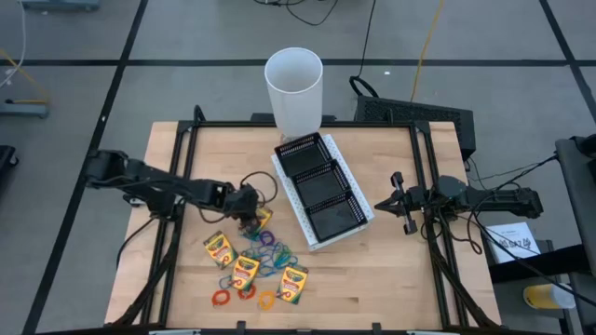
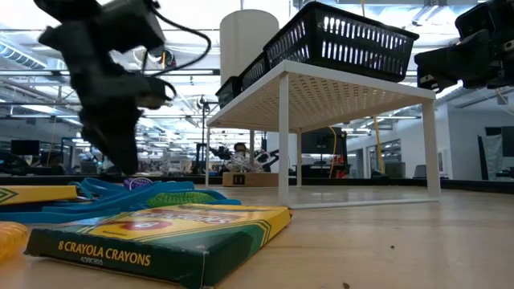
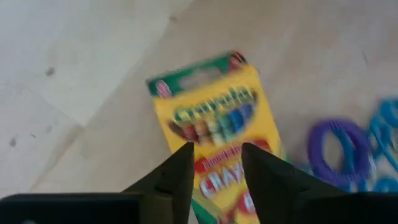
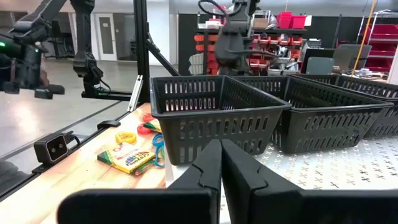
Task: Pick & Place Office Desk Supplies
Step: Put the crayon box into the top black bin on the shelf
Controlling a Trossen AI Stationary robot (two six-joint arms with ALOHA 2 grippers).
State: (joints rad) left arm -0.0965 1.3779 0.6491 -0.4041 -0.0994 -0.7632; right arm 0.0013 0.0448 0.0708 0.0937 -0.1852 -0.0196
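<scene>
Yellow crayon box [image 3: 214, 127] near the desk's middle is being hovered over by the left gripper [image 1: 250, 216], fingers narrowly parted; right gripper [image 1: 399, 201], closed, is being held beside the mesh tray [image 1: 319, 186].

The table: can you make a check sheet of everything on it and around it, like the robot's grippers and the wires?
Surface: wooden table, bare wood on its right part.
Job's things: four crayon boxes and a scatter of coloured rubber-band loops, all on the table's front left; none in the tray.
Clutter: black mesh tray on a white perforated stand; its compartments look empty. Tall white cup behind it.
Grippers: left gripper open, low over one crayon box; right gripper shut, waiting right of the tray.
Cables: black cables and a yellow cable on the floor behind the table.
Surroundings: grey floor; shelves and machines beyond.
</scene>
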